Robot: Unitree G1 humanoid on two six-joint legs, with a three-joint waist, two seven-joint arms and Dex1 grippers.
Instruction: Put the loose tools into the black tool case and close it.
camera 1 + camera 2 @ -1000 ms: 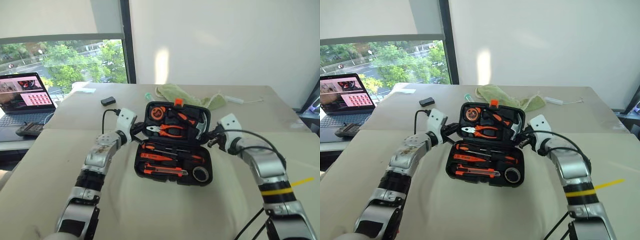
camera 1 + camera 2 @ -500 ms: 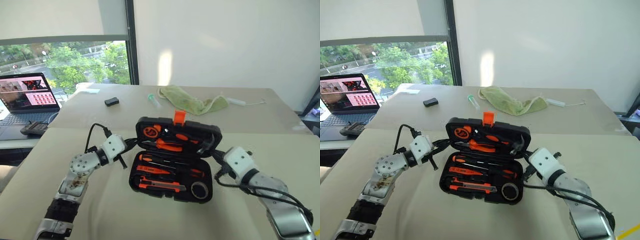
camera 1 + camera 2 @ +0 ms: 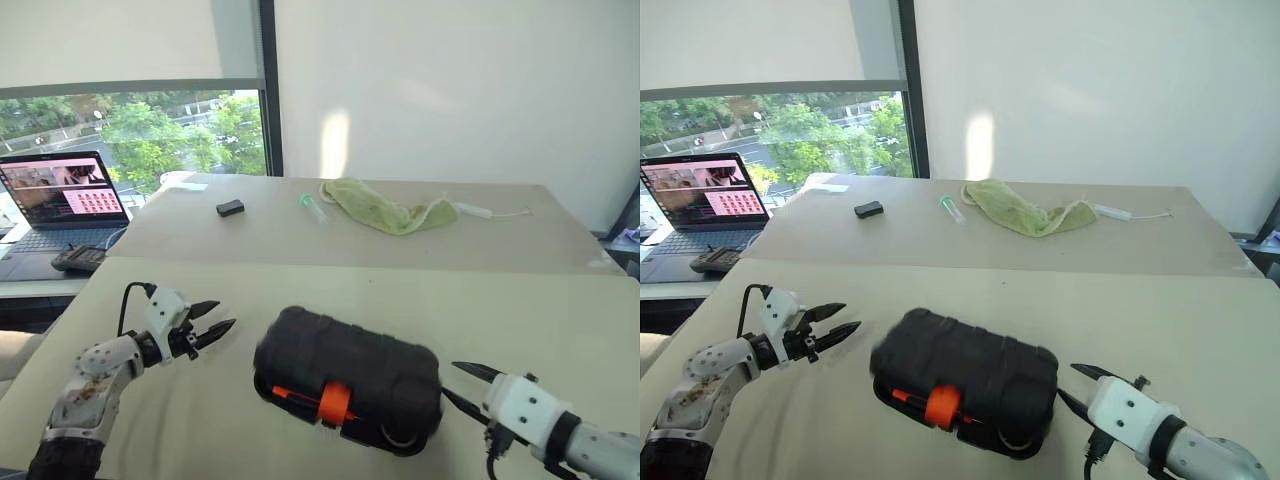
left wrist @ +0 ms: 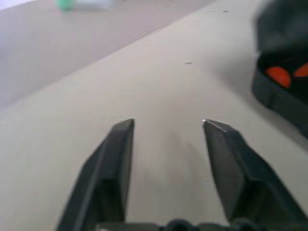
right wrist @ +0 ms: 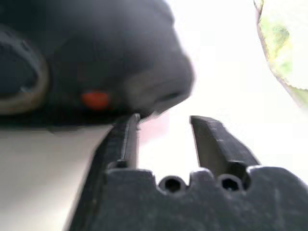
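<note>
So the black tool case (image 3: 348,378) is sitting lid-down on the tan table (image 3: 520,310) right in front of us, textured shell up and the orange latch (image 3: 336,403) on the near edge. There's a thin gap along that edge with a bit of orange and part of the tape roll (image 3: 398,440) peeking out near the right corner, so we can't tell if it's properly latched.

Our left gripper (image 3: 213,323) is off to the left of the case, clear of it, fingers spread apart and nothing between them. The left wrist view backs that up: just bare tabletop between the two black fingers (image 4: 113,159), case off to the side. Our right gripper (image 3: 460,386) sits just beside the case's right end, jaws parted too and empty; whether a fingertip touches the shell, we can't tell.

Further back there's a green cloth (image 3: 385,208), a small black box (image 3: 230,208), a little green-capped tube (image 3: 311,207) and a white cable (image 3: 485,211). A laptop (image 3: 55,197) is open over by the window (image 3: 140,130) on the left.
</note>
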